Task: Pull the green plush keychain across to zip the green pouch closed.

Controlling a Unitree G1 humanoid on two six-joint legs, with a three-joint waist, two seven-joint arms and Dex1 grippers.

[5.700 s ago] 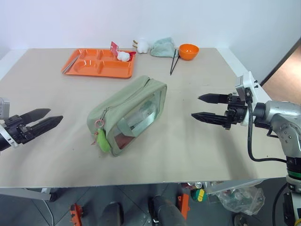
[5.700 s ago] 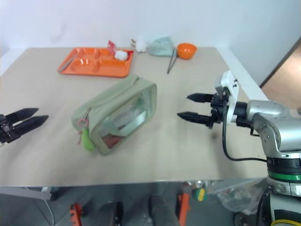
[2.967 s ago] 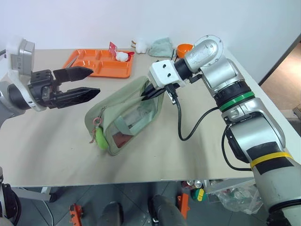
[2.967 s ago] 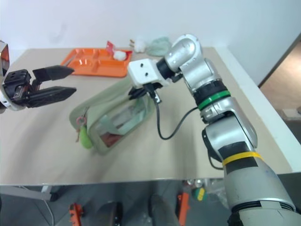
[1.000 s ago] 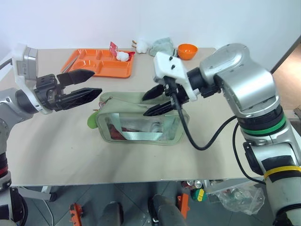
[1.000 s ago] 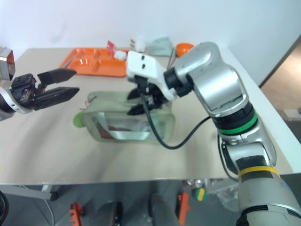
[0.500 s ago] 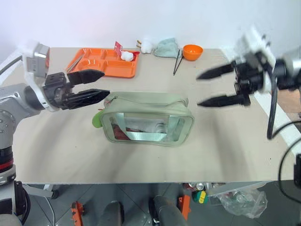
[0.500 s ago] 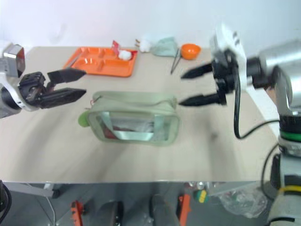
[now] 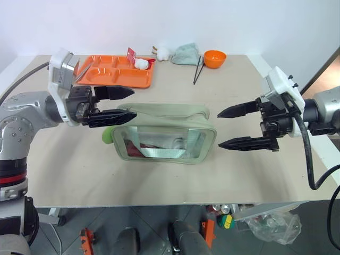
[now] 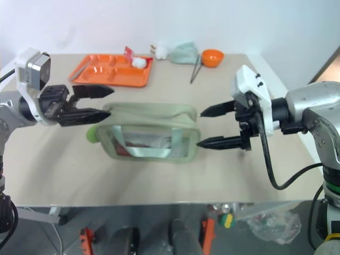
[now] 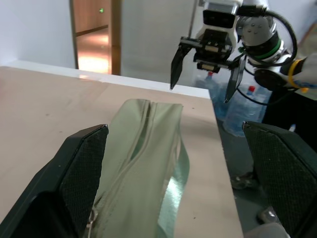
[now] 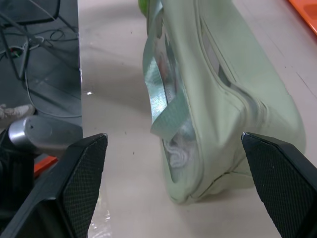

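We start with the table point(image 9: 64, 175); on it the green pouch point(image 9: 164, 139) now lies lengthwise across our view, clear window toward us, where a few seconds ago it sat on a slant; our right arm, which was over the pouch's top a little earlier, has swung clear to the right, so the pouch rests free and untouched. That reads to us as the squaring-up being done and the zip pull itself not yet begun.

Our right gripper point(image 9: 231, 129) hovers just off the pouch's right end, fingers wide and holding nothing; our left gripper point(image 9: 125, 103) has crept in toward the pouch's left end, fingers spread wide too, its lower fingertip just over the top corner, and we cannot tell whether it touches.

The pouch is boxy sage fabric with a webbing strap point(image 9: 164, 153) across the window and the zipper point(image 11: 130, 163) running along its top; in the wrist view the seam looks at least partly shut near the end, though we cannot judge its whole length.

The green plush keychain point(image 9: 108, 136) peeks out at the pouch's left end as a lime blob, below the left fingers; its ring and cord are hidden.
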